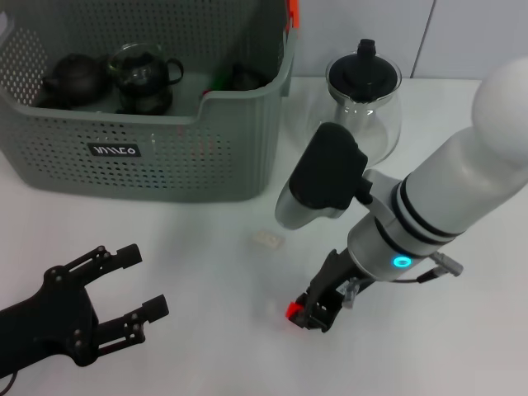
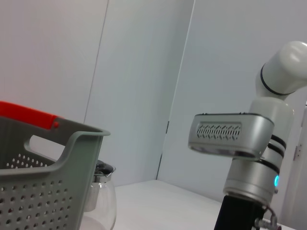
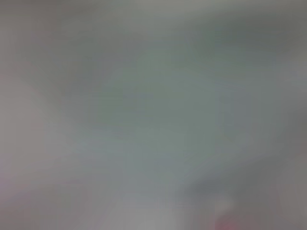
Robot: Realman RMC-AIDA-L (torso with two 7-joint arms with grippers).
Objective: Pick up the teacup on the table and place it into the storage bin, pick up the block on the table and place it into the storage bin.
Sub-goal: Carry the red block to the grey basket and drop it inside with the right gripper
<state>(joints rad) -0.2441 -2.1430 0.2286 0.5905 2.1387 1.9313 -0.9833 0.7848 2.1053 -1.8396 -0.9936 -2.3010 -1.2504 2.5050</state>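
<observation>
Head view: the storage bin point(image 1: 157, 157) occupies the 10 to 12 o'clock sector of the table point(image 1: 206, 272). Inside it sit two dark teapots and, between them, a dark glass teacup point(image 1: 144, 74), so the teacup step appears complete. A clear glass teapot point(image 1: 363, 103) with a black lid stands just beside the bin at 1 o'clock. The right gripper point(image 1: 318, 312) is down at the tabletop at about 5 o'clock, with a small red block point(image 1: 291, 311) at its tip; whether the fingers are apart or closed on the block cannot be told. A small pale piece point(image 1: 266, 240) lies on the table near centre. The left gripper point(image 1: 132, 289) hangs at 8 o'clock, fingers spread, holding nothing.

Left wrist view: the bin's rim point(image 2: 72, 143) and the teapot beside it show, with the right arm point(image 2: 254, 158) well apart.

Right wrist view: nothing can be made out.

Judgement: the block pick is in hand. The next move calls for a confirmed grip, a lift, and a carry toward 11 o'clock over the bin's rim.
</observation>
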